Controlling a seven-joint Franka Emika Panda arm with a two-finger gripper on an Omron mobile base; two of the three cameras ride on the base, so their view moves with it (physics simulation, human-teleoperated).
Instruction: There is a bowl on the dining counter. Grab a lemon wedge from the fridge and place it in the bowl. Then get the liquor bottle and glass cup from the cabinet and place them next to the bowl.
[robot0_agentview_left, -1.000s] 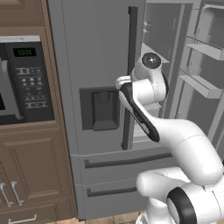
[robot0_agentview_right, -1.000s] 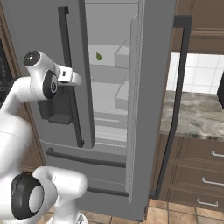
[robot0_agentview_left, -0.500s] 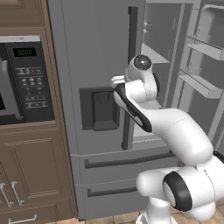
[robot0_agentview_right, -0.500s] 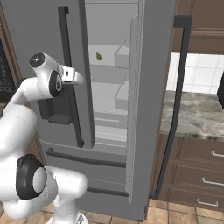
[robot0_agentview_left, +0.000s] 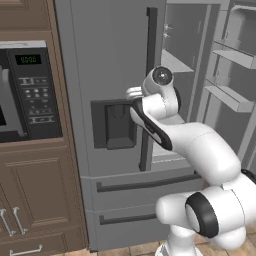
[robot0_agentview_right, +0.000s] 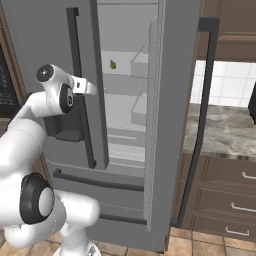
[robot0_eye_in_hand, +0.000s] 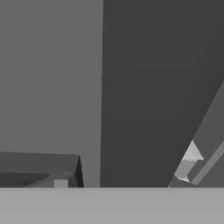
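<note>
Right base view: tall grey steel fridge (robot0_agentview_right: 50, 40) right door open, small green lemon wedge (robot0_agentview_right: 113, 64) on upper shelf, ungrasped. Gripper state indeterminable. Judged early: wedge, bottle, cup all outstanding.

A black built-in microwave (robot0_agentview_left: 27, 92) sits in brown wooden cabinetry (robot0_agentview_left: 35, 200) with raised-panel doors and thin silver handles below it, seen in the left base view. In the right base view, a marbled stone surface (robot0_agentview_right: 220, 130) lies over brown drawers (robot0_agentview_right: 220, 197) with silver handles, backed by a white tiled wall (robot0_agentview_right: 225, 85) under dark brown upper cupboards (robot0_agentview_right: 235, 30). The floor (robot0_agentview_right: 210, 247) is laid with tan tiles.
</note>
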